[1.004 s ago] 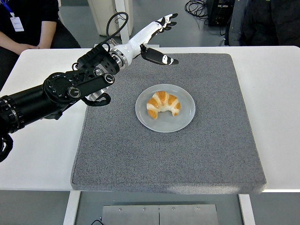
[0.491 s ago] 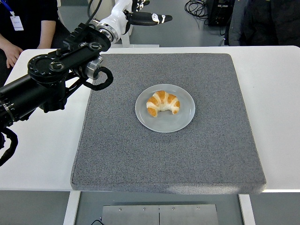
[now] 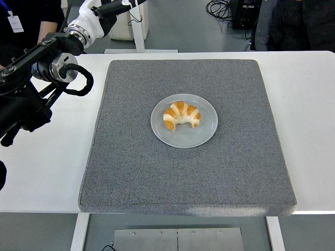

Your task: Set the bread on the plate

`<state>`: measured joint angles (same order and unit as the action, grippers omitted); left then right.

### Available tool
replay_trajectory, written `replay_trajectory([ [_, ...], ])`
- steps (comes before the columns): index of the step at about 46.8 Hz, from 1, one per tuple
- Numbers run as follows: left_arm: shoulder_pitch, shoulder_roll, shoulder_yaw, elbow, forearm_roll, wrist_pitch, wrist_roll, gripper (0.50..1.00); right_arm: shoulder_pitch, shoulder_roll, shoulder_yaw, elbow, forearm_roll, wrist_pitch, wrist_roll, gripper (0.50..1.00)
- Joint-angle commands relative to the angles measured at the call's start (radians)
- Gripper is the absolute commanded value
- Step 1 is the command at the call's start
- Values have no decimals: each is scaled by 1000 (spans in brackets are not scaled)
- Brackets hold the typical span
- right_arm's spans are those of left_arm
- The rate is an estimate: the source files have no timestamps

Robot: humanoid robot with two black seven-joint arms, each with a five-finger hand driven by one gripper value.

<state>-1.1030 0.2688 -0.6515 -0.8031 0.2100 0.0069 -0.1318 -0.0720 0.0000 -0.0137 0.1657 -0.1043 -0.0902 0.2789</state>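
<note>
Bright, even overhead light, soft faint shadows, sharp focus throughout, mild glare on white table (image 3: 309, 130)

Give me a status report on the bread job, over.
Left hand raised at top left, holding nothing. Croissant sits on the plate, mid grey mat. Nothing in the way.

Left hand (image 3: 107, 6) fingers (top edge) cut off, pose unclear.
</note>
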Motion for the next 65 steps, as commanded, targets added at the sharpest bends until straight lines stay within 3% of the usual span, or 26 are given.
replay_trajectory([
  [1,25,1,-28,1,0,-7,0,963,0,0,-2,0,0,0,-1,1000],
  [21,144,-10,-143,50,-60,-41,-20,963,0,0,0,2,0,1,0,1000],
  [32,193,-14,-132,51,-60,-41,-132,968,0,0,1,2,0,1,0,1000],
  [65,229,-31,-125,53,-58,-39,-123,969,0,0,4,6,0,1,0,1000],
])
